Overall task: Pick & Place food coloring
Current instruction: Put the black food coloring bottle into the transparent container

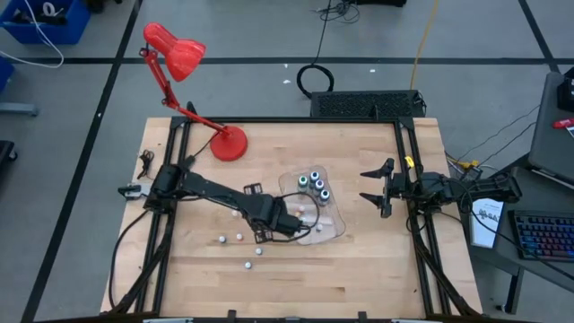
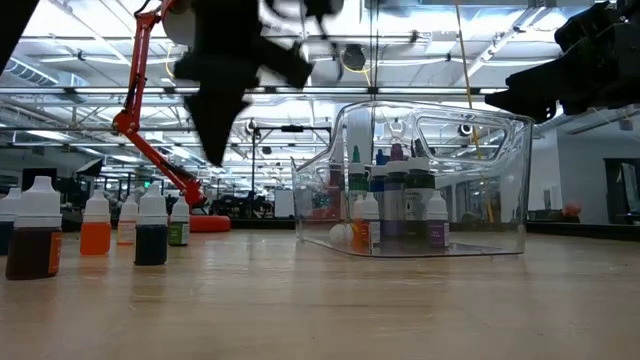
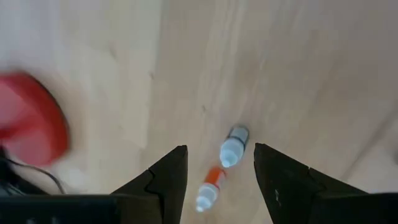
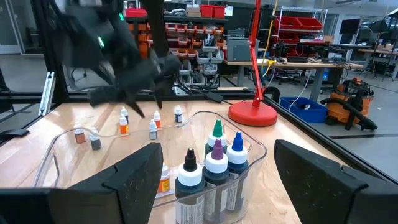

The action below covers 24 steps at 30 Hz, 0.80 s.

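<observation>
My left tool hovers empty over loose food-coloring bottles on the tabletop.

My left tool [image 1: 289, 221] hangs above the wooden tabletop [image 1: 359, 269] just beside the clear tray [image 1: 334, 229], fingers [image 3: 168, 180] spread, pinching nothing; below them lie a blue-tinted bottle [image 3: 234, 147] and an orange one [image 3: 209, 187]. More tiny bottles [image 2: 152, 229] stand on the wood apart from the tray. Taller bottles [image 4: 217, 163] stand upright inside the tray. My right tool [image 1: 378, 187] waits spread wide, facing the tray's far side. A red desk lamp [image 1: 188, 81] stands at the tabletop's back.
</observation>
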Tool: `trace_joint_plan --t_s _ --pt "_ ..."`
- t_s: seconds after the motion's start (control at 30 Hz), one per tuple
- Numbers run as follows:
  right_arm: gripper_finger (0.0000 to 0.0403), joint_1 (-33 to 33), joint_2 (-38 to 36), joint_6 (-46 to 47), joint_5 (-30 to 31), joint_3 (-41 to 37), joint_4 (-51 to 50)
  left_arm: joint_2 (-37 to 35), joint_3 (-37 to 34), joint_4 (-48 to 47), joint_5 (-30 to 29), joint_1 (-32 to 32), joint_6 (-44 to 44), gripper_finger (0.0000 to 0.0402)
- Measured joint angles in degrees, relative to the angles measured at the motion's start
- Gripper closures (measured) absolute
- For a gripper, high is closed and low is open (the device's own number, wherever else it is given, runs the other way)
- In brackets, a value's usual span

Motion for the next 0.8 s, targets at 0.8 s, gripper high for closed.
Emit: trace_joint_plan --t_s 0.8 --pt "0.0108 0.00 -0.01 -0.01 0.00 0.00 -0.02 -46.43 -47.40 28.19 8.00 13.56 -29.59 0.0227"
